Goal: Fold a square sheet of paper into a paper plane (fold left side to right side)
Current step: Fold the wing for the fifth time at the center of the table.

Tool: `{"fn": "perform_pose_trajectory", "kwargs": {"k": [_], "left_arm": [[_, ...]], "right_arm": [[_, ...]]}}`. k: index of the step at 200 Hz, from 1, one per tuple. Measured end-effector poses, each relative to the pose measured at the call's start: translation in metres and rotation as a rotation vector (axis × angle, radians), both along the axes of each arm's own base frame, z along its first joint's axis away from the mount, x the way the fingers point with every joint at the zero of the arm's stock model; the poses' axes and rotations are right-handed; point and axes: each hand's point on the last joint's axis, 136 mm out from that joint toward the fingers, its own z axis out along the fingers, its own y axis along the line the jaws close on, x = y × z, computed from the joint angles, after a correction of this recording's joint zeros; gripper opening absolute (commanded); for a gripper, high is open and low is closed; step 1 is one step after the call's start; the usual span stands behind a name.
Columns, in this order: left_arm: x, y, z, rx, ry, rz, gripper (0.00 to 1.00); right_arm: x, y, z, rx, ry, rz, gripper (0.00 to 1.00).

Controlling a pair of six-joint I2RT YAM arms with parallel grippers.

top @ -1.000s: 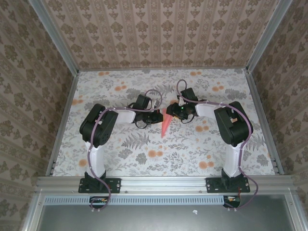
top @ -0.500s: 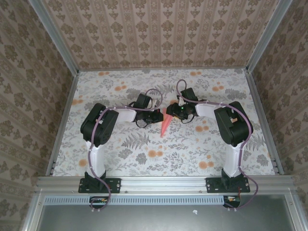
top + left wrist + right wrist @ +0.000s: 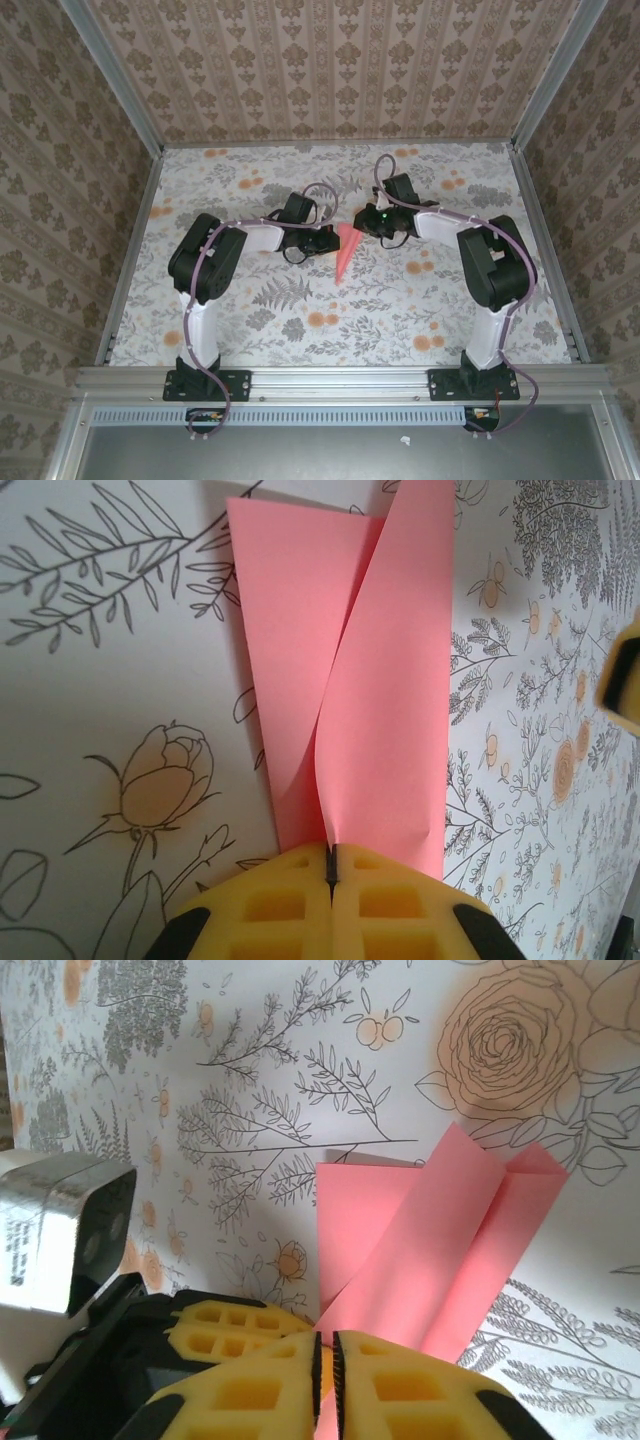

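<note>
The pink paper (image 3: 345, 255) is lying on the flowery table (image 3: 250, 340) about mid-frame in the overhead view, right between the two arms. It's already a long skinny wedge with the point aimed at the bottom of the picture. It's not a flat sheet anymore, so this looks like one of the late narrowing folds, left side going over to the right.

The left gripper (image 3: 332, 868) has its yellow pads squeezed tight, and the paper comes straight out of the seam between them, so it's pinching it. In the left wrist view one flap (image 3: 395, 630) stands up off the layer below and curves toward the top of the frame, so that fold isn't down flat yet.

The right gripper (image 3: 325, 1355) sits near the paper's upper, wider end, pads almost together with just a thin dark slit. The paper's edge runs down to them, but whether any of it is actually nipped, can't tell.

Next move is probably laying that flap over to the right with edges lined up, then pressing the crease. Thin paper, so it could slide or buckle.
</note>
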Motion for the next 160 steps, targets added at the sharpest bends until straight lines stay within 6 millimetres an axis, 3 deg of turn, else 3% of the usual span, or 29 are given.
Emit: {"fn": "perform_pose_trajectory", "kwargs": {"k": [91,160], "left_arm": [[0.001,0.001,0.000,0.007,0.002,0.003,0.00],[0.002,0.000,-0.001,0.012,0.009,0.004,0.00]], "right_arm": [[0.004,0.007,-0.036,-0.035,0.073,0.020,0.08],[0.000,0.000,-0.042,-0.078,0.089,0.017,0.08]]}}
